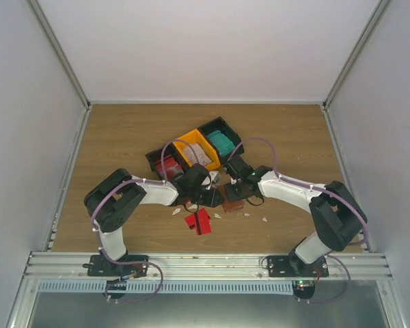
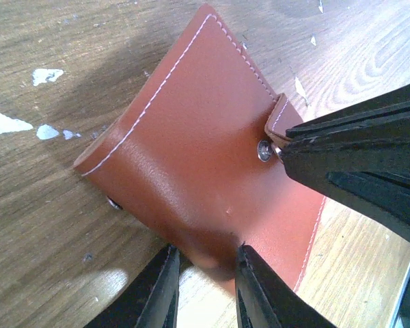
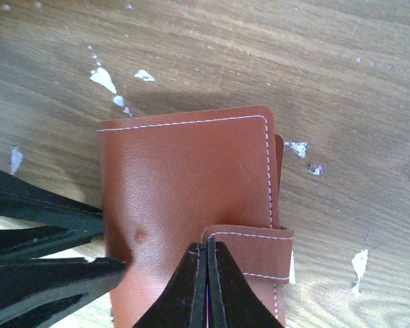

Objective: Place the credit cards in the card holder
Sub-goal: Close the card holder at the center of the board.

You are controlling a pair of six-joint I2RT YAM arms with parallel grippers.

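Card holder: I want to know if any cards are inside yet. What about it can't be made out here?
1) Inner pockets: the card holder is folded, and its leather cover hides them in both wrist views.
2) Its near edge: cut off at the bottom of the right wrist view.
3) Top view: mostly under both grippers, too small for detail.
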